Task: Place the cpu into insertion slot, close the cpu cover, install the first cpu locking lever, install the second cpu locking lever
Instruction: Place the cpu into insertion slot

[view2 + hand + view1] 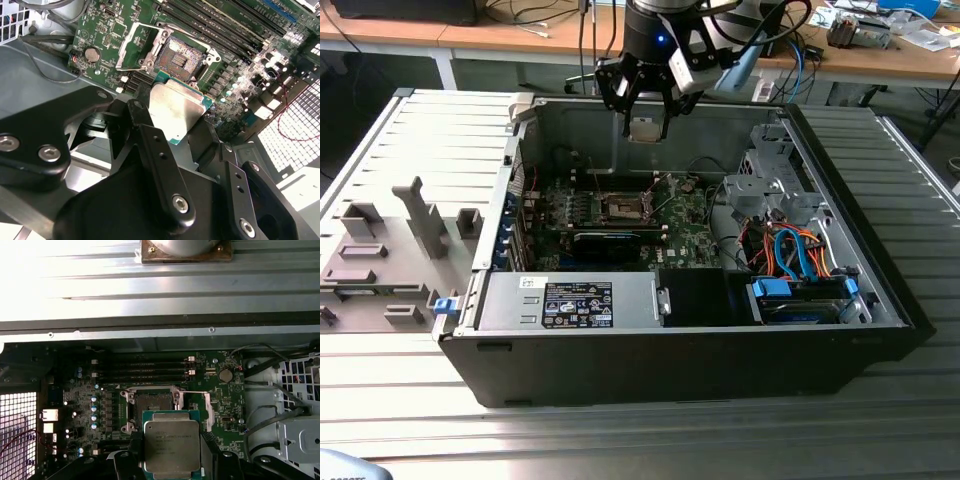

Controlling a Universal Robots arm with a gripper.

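The gripper (646,122) hangs over the open computer case (620,360), its black fingers (150,132) closed narrowly on two opposite edges of the cpu (645,131). The chip is off the board, metal top up, and in the first wrist view its green rim (171,445) shows around the grey lid. Just past it in both wrist views lies the insertion slot (180,56), bare, with its dark centre open. The cpu cover (124,51) is swung up and away beside the slot, and the green motherboard (220,400) shows through its window. Black memory slots (150,371) run alongside the socket.

Further out, the case lies on its side with its panel off. A power supply with a label (570,302) sits at the near wall, and a drive bay (a tangle of orange and blue cables above it) (800,255) sits towards the exterior view's right. The case rests on a ribbed grey metal table (640,440). Grey fixture blocks (420,215) stand on the table at the exterior view's left. Behind are wooden desks (470,35) strewn with cables.
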